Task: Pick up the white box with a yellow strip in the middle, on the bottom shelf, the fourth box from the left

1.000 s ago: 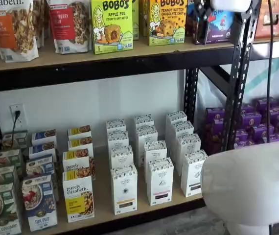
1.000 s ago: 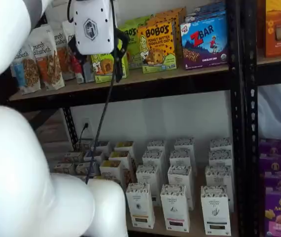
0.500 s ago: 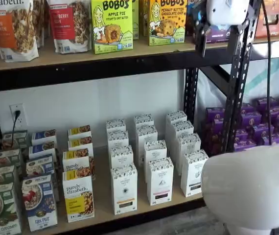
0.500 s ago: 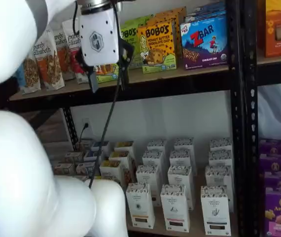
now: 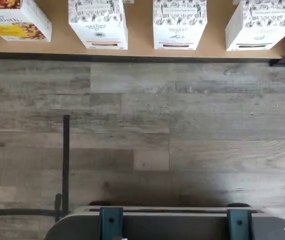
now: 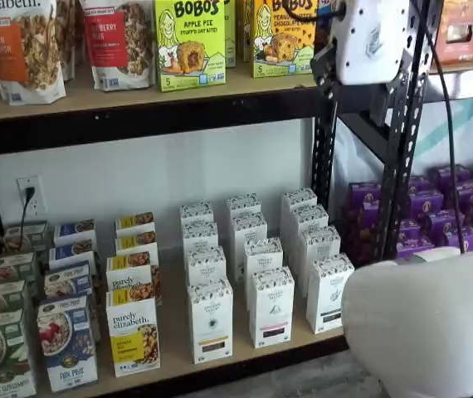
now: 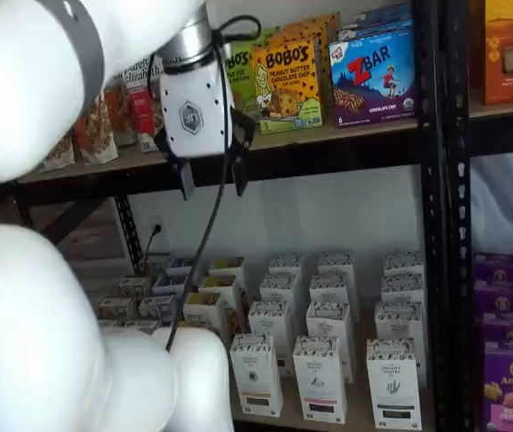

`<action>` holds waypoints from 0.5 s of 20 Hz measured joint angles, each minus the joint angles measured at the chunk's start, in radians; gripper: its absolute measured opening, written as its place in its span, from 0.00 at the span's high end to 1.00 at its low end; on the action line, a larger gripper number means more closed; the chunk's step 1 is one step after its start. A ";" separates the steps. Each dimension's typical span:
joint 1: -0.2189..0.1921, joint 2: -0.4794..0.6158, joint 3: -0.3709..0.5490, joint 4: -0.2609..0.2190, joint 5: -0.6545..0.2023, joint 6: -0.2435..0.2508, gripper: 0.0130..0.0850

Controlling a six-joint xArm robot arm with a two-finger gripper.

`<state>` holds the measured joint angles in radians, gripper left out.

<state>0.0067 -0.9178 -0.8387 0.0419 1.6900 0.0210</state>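
Note:
The white box with a yellow strip [image 6: 211,319] stands at the front of the bottom shelf [image 6: 174,344], just right of a purely elizabeth box. It also shows in a shelf view [image 7: 256,373] and in the wrist view [image 5: 98,22], seen from above at the board's front edge. My gripper [image 7: 212,183] hangs high, level with the upper shelf's rail and far above the box. Its two black fingers [image 7: 184,178] stand apart with nothing between them, so it is open. Its white body also shows in a shelf view [image 6: 369,37].
Alike white cartons [image 6: 271,305] with pink and dark bands stand to the right. Purely elizabeth boxes [image 6: 133,336] stand to the left. A black upright [image 6: 404,124] and purple boxes [image 6: 448,207] lie further right. My white arm [image 7: 49,342] fills the foreground. Grey plank floor [image 5: 182,130] lies before the shelf.
The gripper has come down from the views' top edge to the height of the upper shelf's rail. Its fingers stay apart. The boxes have not moved.

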 joint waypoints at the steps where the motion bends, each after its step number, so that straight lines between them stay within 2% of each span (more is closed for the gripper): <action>1: 0.004 0.000 0.015 -0.002 -0.017 0.003 0.00; 6: 0.026 0.011 0.088 0.002 -0.099 0.022 0.00; 8: 0.050 0.011 0.118 -0.019 -0.140 0.045 0.00; 10: 0.056 0.016 0.151 -0.007 -0.185 0.050 0.00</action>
<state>0.0628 -0.9017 -0.6881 0.0346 1.5049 0.0712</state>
